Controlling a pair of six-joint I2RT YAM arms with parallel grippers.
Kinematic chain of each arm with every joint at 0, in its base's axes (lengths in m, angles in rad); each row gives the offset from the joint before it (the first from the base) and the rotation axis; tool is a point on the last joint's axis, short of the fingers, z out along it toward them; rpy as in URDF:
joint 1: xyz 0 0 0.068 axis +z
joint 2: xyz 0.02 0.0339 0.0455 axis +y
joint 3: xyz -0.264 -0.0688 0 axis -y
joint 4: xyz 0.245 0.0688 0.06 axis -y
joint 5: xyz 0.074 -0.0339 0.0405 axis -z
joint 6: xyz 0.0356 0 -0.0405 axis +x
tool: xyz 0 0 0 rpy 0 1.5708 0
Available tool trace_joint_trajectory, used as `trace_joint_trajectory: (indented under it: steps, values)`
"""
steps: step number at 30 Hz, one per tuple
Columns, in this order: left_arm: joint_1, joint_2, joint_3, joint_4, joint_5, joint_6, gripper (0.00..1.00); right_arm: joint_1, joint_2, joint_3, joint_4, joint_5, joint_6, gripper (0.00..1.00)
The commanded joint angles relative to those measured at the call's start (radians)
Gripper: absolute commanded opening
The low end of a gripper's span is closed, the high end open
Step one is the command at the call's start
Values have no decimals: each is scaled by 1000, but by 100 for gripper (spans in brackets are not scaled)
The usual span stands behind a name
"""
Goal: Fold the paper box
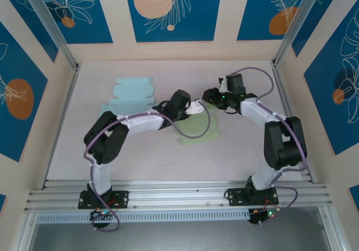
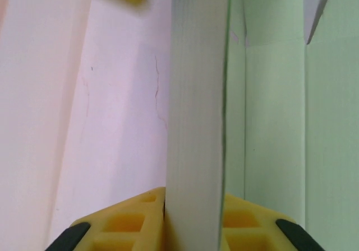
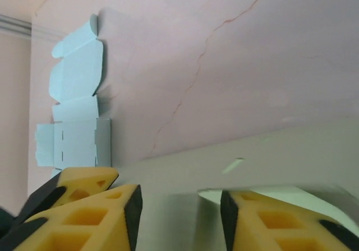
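Top external: tabletop (image 1: 140, 161) walled on three sides, with a metal rail along the near edge. One green box blank (image 1: 197, 132) lies near the centre, mostly flat, its edges well apart from every wall. Pale blue flat cardboard (image 1: 132, 93) sits at 10 o'clock from it; one sheet or two, cannot tell. Bare room at 6 o'clock of the green blank down to the rail, a bare strip at 12 o'clock along the back wall, and more at 8 o'clock by the left wall. Two arms, two tools.

The left tool (image 1: 193, 108) and right tool (image 1: 210, 98) meet close together at the blank's 12 o'clock edge.

Left wrist: the left tool (image 2: 193, 194) pinches a raised flap of the green blank (image 2: 196, 111), edge-on between the yellow fingers (image 2: 129, 223).

Right wrist: the right tool (image 3: 179, 198) has a clear gap between its pads (image 3: 269, 223), nothing clamped, and the green sheet (image 3: 252, 156) runs just beyond them. The blue cardboard (image 3: 76, 111) is at 10 o'clock.
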Motion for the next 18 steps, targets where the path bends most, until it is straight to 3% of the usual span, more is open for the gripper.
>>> trace_joint_trajectory:
  steps: [1,8,14,18]
  values:
    - [10,-11,-32,35,-7,95,16,-66,-88,-36,-12,-31,-21,47]
    - [34,28,16,-1,3,69,17,-119,-128,-157,30,-60,-6,47]
    - [87,93,170,-194,60,-18,19,-108,-122,-235,105,-59,28,47]
    - [127,141,307,-375,158,-80,20,-102,-114,-222,85,-39,15,47]
